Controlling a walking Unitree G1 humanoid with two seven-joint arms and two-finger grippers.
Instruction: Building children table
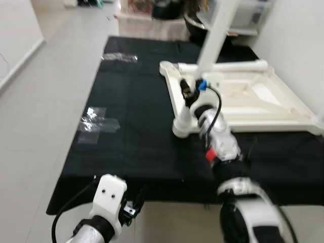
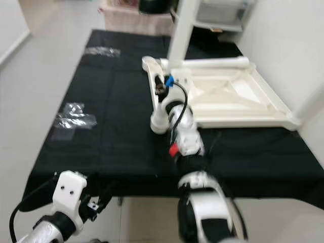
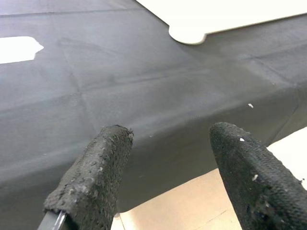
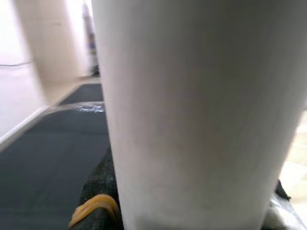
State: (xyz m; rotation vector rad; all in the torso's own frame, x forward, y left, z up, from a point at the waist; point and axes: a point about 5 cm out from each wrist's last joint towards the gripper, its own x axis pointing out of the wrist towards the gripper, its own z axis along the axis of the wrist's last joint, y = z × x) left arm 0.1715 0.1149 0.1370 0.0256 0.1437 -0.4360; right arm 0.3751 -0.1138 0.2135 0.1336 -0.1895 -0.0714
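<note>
Silver arms, white wrist housings, black cables, blue and red fittings, black textured jaws.

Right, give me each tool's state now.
Left tool: open, holding nothing, at the black mat's near edge.
Right tool: shut on the upright white table leg.

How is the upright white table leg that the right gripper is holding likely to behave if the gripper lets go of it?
The white table leg is tall and narrow above the upturned table frame, so unless already fastened, it would probably tip. It looks stiff, likely plastic, and would not bend. Its round, smooth surface may slip in the right gripper and roll across the black cloth.
</note>
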